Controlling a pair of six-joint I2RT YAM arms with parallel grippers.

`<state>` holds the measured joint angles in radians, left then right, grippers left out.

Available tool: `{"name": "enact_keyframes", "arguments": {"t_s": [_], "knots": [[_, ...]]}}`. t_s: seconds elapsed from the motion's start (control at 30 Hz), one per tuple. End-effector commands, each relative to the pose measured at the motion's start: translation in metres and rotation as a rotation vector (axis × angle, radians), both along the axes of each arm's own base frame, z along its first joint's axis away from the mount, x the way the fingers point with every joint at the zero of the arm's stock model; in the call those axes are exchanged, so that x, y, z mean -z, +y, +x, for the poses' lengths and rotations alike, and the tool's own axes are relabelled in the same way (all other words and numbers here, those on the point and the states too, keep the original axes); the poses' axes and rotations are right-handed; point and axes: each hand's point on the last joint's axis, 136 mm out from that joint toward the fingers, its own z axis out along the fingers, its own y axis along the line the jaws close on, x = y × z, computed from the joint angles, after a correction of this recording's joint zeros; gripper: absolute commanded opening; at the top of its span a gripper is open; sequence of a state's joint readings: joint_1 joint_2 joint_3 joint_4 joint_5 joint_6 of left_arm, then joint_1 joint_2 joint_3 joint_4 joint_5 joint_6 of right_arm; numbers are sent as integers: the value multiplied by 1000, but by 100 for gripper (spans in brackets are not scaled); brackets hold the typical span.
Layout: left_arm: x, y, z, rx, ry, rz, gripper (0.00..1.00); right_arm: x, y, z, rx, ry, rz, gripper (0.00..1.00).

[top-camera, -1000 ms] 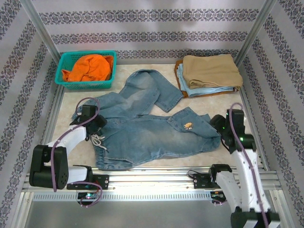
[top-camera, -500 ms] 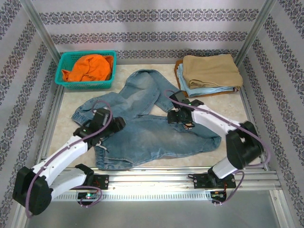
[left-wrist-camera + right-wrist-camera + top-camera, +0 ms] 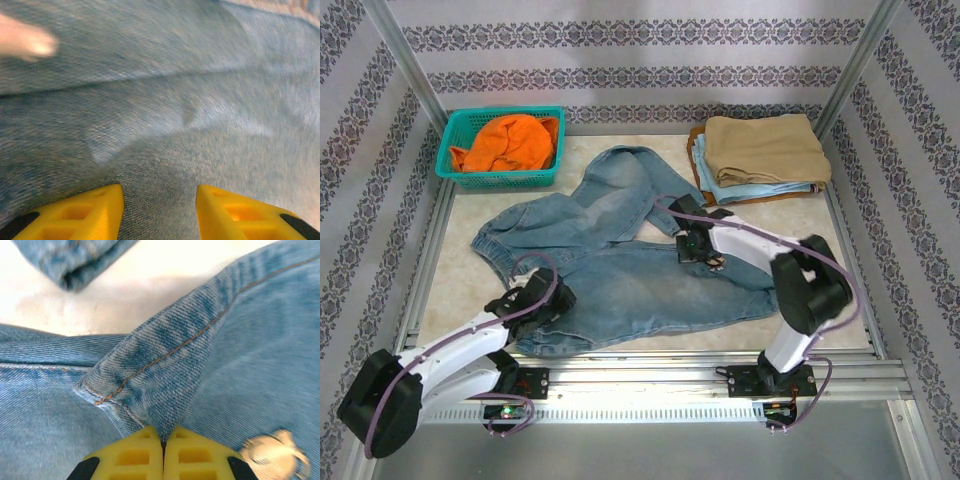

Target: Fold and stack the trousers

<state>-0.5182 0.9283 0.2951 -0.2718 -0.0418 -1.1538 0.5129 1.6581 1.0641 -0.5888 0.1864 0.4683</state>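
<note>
gripping: the right claw [image 3: 692, 248] is closed tight on a stitched fold of the trousers [image 3: 620, 275], at the turned-back end of the leg that runs right. the orange-thread seam slants down to the left of its yellow fingers [image 3: 135, 452].
left claw [image 3: 533, 300]: fingers apart, low over the denim at the garment's near-left edge. nothing sits between them, only cloth beneath. it is likely poised for a second hold so the cloth lifts evenly.
trousers: spread across the middle of the tabletop [image 3: 575, 160], one leg bent toward the far side, the other running right.
why this hold: pinched here, the turned-back leg end can be opened out flat to the right, i judge.
stack [image 3: 765, 150]: folded tan and pale-blue garments at the far right, apart from the denim. this is presumably where the folded pair ends up.
basket [image 3: 495, 178]: teal, far left, holding an orange garment [image 3: 510, 140], out of the working area.
progress: early, with no fold made yet.
</note>
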Motion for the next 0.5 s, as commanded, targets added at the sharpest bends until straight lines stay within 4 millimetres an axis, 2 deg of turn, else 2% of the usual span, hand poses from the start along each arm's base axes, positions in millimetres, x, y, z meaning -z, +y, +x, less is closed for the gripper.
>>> {"name": "enact_keyframes", "arguments": {"t_s": [0.0,0.13,0.2,0.3,0.47], "knots": [[16,61,-21,-99,91,170,42,-61,-43,5,189,-188,28,0],[0,88,-12,-198,60,141,42,-103,-92,-11,390,-324,127,0],[-12,92,1,-237,31,80,42,-118,-117,-26,491,-387,174,0],[-24,94,23,-247,8,68,42,-140,-142,-46,599,-476,215,0],[-15,97,41,-244,52,35,39,-167,-169,-79,680,-588,198,0]]}}
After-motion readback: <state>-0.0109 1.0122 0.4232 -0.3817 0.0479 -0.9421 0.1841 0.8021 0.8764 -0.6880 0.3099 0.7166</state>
